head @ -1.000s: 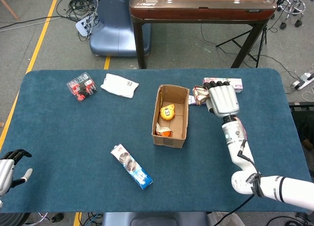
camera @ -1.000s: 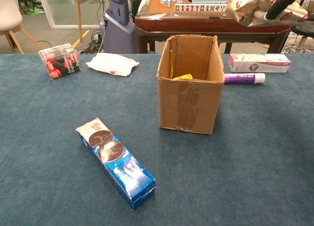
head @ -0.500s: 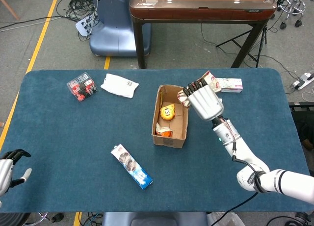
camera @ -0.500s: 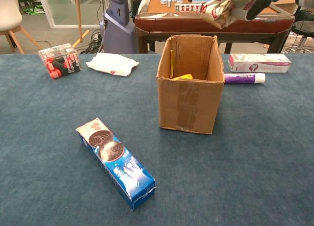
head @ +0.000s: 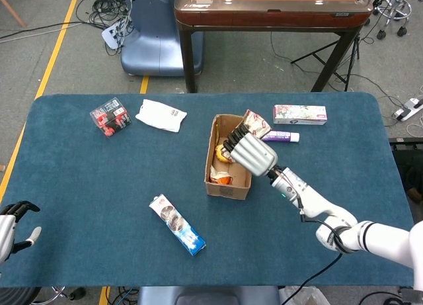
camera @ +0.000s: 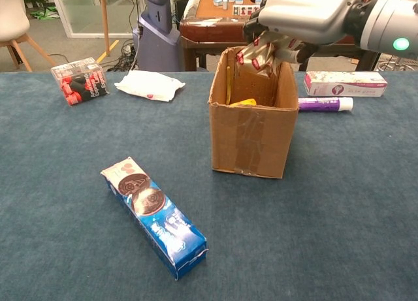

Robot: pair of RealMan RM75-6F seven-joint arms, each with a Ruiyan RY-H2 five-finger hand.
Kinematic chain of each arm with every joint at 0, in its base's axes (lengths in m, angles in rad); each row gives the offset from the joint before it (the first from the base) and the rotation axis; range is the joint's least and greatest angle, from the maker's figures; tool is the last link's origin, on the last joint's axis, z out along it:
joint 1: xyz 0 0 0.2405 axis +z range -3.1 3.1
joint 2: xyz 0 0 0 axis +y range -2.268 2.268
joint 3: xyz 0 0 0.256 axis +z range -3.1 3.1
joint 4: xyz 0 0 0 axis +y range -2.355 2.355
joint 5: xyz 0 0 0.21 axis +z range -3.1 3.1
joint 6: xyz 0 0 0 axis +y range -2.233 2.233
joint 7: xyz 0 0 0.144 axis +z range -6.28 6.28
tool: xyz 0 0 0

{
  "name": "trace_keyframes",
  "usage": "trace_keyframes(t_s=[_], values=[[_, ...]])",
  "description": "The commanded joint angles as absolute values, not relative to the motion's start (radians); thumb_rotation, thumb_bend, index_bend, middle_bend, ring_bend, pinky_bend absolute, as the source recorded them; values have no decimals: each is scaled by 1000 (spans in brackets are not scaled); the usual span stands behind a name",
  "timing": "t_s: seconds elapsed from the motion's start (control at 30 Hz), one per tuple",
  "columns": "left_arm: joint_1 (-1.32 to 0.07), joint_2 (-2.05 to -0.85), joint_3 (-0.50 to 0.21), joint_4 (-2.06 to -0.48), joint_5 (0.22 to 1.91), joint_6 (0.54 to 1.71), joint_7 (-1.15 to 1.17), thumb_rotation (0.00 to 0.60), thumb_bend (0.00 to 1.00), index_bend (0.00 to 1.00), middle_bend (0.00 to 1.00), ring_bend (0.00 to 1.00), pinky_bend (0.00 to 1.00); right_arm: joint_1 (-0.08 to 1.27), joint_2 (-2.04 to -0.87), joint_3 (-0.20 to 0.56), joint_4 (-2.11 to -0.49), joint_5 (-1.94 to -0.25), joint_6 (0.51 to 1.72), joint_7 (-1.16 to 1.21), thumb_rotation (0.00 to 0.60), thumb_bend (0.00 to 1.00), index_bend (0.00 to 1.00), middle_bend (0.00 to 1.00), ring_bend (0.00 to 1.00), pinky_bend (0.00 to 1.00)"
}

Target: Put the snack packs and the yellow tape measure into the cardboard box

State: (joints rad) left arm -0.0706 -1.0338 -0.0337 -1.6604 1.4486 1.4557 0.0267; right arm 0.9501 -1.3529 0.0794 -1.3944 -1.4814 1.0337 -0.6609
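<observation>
My right hand [head: 250, 151] [camera: 307, 14] hovers over the open cardboard box [head: 222, 183] [camera: 248, 134] at the table's middle and grips a crinkled red-and-tan snack pack [head: 254, 124] [camera: 262, 54], which hangs over the box's far right corner. Inside the box lie the yellow tape measure [head: 219, 153] [camera: 243, 103] and an orange pack [head: 223, 179]. A blue cookie pack [head: 176, 224] [camera: 155, 215] lies in front of the box, to the left. A white snack pack [head: 160, 115] [camera: 149, 85] lies at the back left. My left hand [head: 10, 228] sits at the near left table corner, holding nothing.
A clear box of red items [head: 110, 116] [camera: 80, 79] stands at the back left. Behind the box to the right lie a pink-white carton [head: 300, 114] [camera: 345, 83] and a purple tube [head: 283, 137] [camera: 324, 104]. A wooden table [head: 271, 7] stands beyond the blue table.
My right hand has carried the snack pack left and down, from the box's right rim to over its opening. The left hand stays put.
</observation>
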Motion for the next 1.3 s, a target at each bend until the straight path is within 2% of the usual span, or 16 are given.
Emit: trace_keyframes(t_s=[0.03, 0.13, 0.2, 0.27, 0.4, 0.53, 0.7, 0.93, 1.07, 1.3], values=[[-70, -1033, -34, -1661, 1451, 1458, 25, 600, 263, 394, 340, 321, 623, 952, -1364, 79, -1384, -1489, 1023, -656, 600, 423, 360, 456, 344, 364], [-69, -1032, -33, -1661, 1452, 1458, 24, 600, 263, 394, 340, 321, 624, 952, -1371, 81, -1379, -1491, 1011, -657, 600, 253, 360, 434, 344, 364], [-69, -1032, -34, -1661, 1451, 1458, 24, 600, 263, 394, 340, 321, 623, 952, -1374, 83, -1379, -1487, 1003, -660, 600, 85, 350, 393, 321, 365], [-70, -1031, -34, -1661, 1450, 1458, 23, 600, 263, 394, 340, 321, 623, 950, -1374, 87, -1383, -1477, 991, -665, 600, 11, 305, 346, 280, 365], [-69, -1031, -35, -1660, 1449, 1457, 22, 600, 262, 394, 340, 321, 623, 945, -1367, 98, -1407, -1452, 975, -663, 600, 0, 166, 219, 200, 363], [-69, -1031, -34, -1659, 1449, 1457, 22, 600, 262, 394, 340, 321, 623, 935, -1355, 112, -1426, -1449, 992, -654, 600, 0, 127, 155, 168, 345], [-70, -1031, -34, -1660, 1450, 1458, 25, 600, 263, 394, 340, 321, 623, 890, -1314, 142, -1530, -1395, 1052, -713, 600, 0, 124, 150, 145, 320], [-69, -1029, -32, -1665, 1461, 1462, 23, 600, 262, 394, 340, 321, 623, 760, -1169, 140, -1805, -1283, 1187, -838, 600, 0, 126, 152, 141, 313], [-68, -1031, -26, -1672, 1481, 1470, 34, 600, 263, 394, 340, 321, 624, 659, -1094, 112, -1904, -1311, 1298, -787, 600, 0, 126, 152, 139, 305], [-67, -1044, -18, -1674, 1516, 1488, 54, 600, 263, 393, 340, 317, 624, 469, -1022, 31, -1949, -1393, 1476, -653, 600, 0, 128, 153, 138, 298]])
